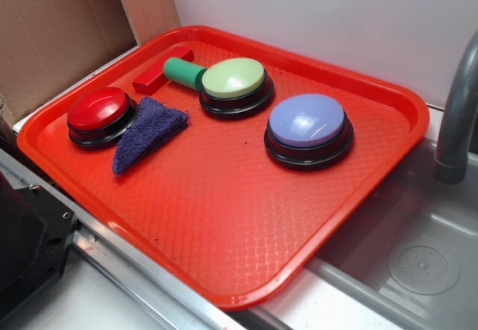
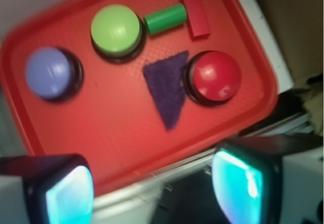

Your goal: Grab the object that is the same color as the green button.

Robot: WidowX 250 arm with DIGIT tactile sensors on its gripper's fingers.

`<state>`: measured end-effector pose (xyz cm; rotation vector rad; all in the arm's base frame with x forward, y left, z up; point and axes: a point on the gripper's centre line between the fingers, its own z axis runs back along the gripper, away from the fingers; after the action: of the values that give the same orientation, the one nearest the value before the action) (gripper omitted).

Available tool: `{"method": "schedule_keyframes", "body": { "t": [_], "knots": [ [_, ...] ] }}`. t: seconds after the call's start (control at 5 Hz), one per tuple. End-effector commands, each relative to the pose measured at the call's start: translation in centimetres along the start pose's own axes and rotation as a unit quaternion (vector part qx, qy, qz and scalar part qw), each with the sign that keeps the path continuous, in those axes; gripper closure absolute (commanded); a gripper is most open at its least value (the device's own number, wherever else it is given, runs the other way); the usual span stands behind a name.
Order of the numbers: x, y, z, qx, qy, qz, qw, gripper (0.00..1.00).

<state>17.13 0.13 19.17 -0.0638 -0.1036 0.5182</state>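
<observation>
- The orange-red tray [image 1: 224, 218] sits tilted across a counter edge, its right corner hanging over a grey sink [image 1: 418, 263]
- The green cylinder [image 1: 183, 72] lies on its side at the far left of the tray, one end touching the base of the green button [image 1: 234, 83] and the other end close to the red block [image 1: 160, 71]
- The wrist view shows the same cylinder [image 2: 165, 19] between the green button [image 2: 115, 30] and the red block [image 2: 194, 10], nothing gripping it
- The red button [image 1: 98, 115] stands at the near left, with the purple-blue cloth [image 1: 146, 132] folded in a wedge against its right side
- The lavender button [image 1: 308, 128] stands to the right of the green button, well apart from the cylinder
- The gripper [image 2: 152, 188] hangs above the near tray edge, well apart from the cylinder; its two fingers [image 2: 68, 193] stand wide apart with nothing between them
- A grey faucet [image 1: 455, 113] rises at the right edge
</observation>
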Motion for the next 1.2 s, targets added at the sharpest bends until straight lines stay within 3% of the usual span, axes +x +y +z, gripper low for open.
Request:
{"method": "schedule_keyframes", "body": {
  "t": [0.0, 0.2, 0.4, 1.0],
  "knots": [
    [7.5, 1.3, -4.8, -0.019, -0.075, 0.243, 0.967, 0.0],
    [10.1, 1.9, -7.1, -0.007, -0.127, 0.356, 0.926, 0.0],
    [11.8, 2.0, -9.4, -0.014, -0.119, 0.396, 0.91, 0.0],
    [14.4, 2.2, -15.4, 0.018, -0.127, 0.442, 0.888, 0.0]
  ]
}}
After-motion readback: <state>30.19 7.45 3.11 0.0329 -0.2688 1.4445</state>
